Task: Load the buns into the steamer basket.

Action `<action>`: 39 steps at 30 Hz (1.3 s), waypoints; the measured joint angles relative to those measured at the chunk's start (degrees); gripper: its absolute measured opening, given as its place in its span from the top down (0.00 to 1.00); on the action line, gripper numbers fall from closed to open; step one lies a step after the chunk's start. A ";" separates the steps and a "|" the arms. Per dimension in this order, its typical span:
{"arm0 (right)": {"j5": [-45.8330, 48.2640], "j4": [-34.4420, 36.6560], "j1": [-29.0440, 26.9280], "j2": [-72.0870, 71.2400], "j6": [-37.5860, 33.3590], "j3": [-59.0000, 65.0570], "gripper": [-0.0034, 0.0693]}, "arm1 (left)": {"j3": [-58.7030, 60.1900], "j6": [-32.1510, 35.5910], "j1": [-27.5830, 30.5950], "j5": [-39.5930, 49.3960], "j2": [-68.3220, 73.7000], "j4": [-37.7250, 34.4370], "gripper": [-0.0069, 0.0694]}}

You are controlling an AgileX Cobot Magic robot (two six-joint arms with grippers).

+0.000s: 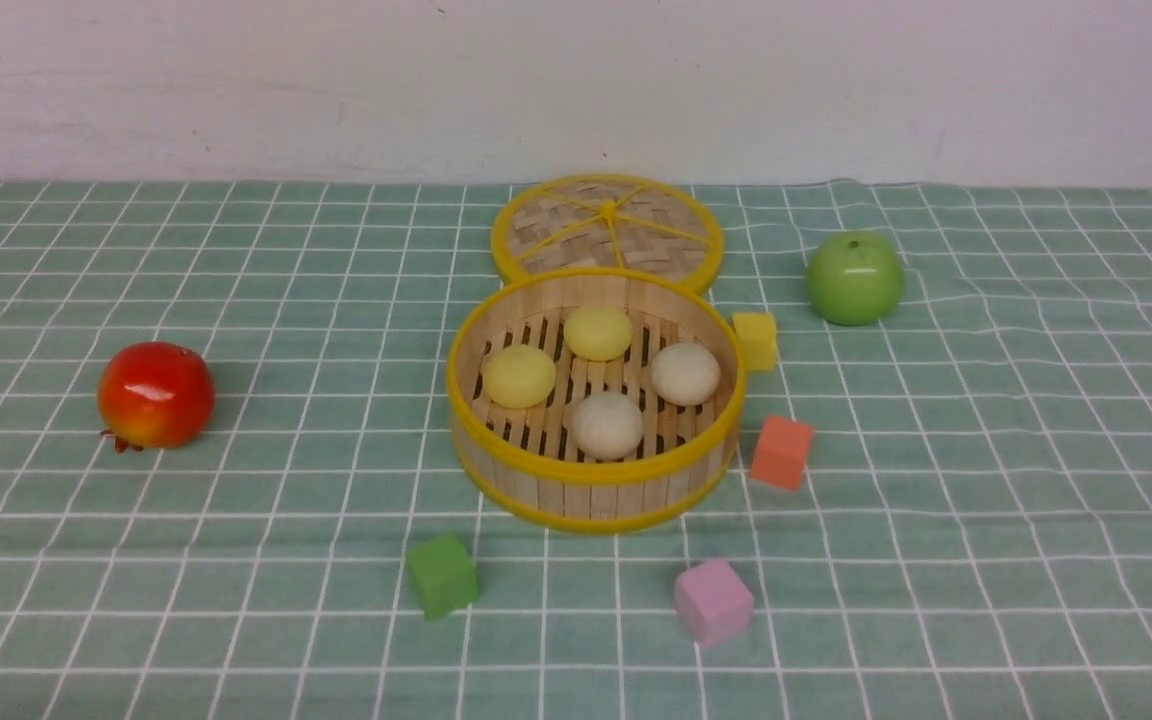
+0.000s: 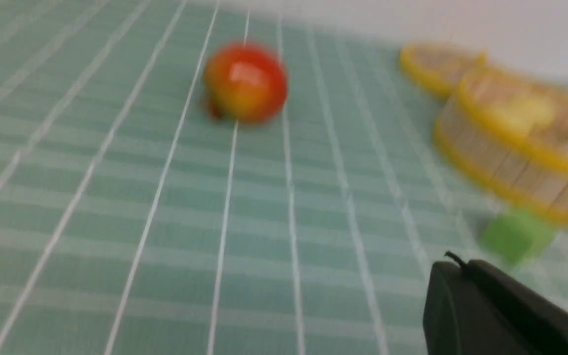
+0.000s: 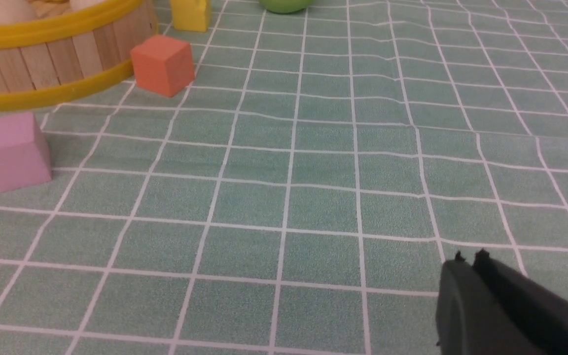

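Four smooth domed buns point(image 1: 601, 378), two pale yellow and two off-white, sit inside the bamboo steamer basket point(image 1: 593, 481) mid-counter. Left fingers point(image 2: 461, 276) and right fingers point(image 3: 469, 276) are pressed together, empty.

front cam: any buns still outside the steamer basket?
No. All four buns sit on the slatted floor inside the steamer basket; only cubes, fruit and the steamer lid lie on the cloth around it.
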 joint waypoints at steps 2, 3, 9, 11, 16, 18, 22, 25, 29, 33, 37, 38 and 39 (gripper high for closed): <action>0.00 0.00 0.00 0.00 0.00 0.00 0.91 | 0.14 -0.14 -0.42 3.32 0.00 0.05 0.93; 0.00 0.00 0.00 0.00 0.00 0.00 0.91 | 0.14 -0.61 -0.83 3.57 0.00 0.05 0.93; 0.00 0.00 0.00 0.00 0.00 0.00 0.90 | 0.14 -4.16 -2.88 3.47 0.00 -0.07 0.93; 0.00 0.00 0.00 0.00 0.00 0.00 0.89 | 0.14 -4.30 -2.87 3.41 0.00 -0.07 0.93; 0.00 0.00 0.00 0.00 0.00 0.00 0.89 | 0.14 -4.30 -2.87 3.35 0.00 -0.07 0.93; 0.00 0.00 0.00 0.00 0.00 0.00 0.89 | 0.14 -4.30 -2.87 3.30 0.00 -0.07 0.93; 0.00 0.00 0.00 0.00 0.00 0.00 0.89 | 0.14 -4.31 -2.87 3.30 0.00 -0.07 0.93; 0.00 0.00 0.00 0.00 0.00 0.00 0.89 | 0.14 -4.31 -2.87 3.30 0.00 -0.07 0.93; 0.00 0.00 0.00 0.00 0.00 0.00 0.88 | 0.14 -4.31 -2.87 3.30 0.00 -0.07 0.93; 0.00 0.00 0.00 0.00 0.00 0.00 0.87 | 0.14 -4.31 -2.87 3.24 0.00 -0.07 0.93; 0.00 0.00 0.00 0.00 0.00 0.00 0.87 | 0.14 -4.31 -2.87 3.24 0.00 -0.07 0.93; 0.00 0.00 0.00 0.00 0.00 0.00 0.87 | 0.14 -4.31 -2.87 3.24 0.00 -0.07 0.93; 0.00 0.00 0.00 0.00 0.00 0.00 0.87 | 0.14 -4.31 -2.87 3.24 0.00 -0.07 0.93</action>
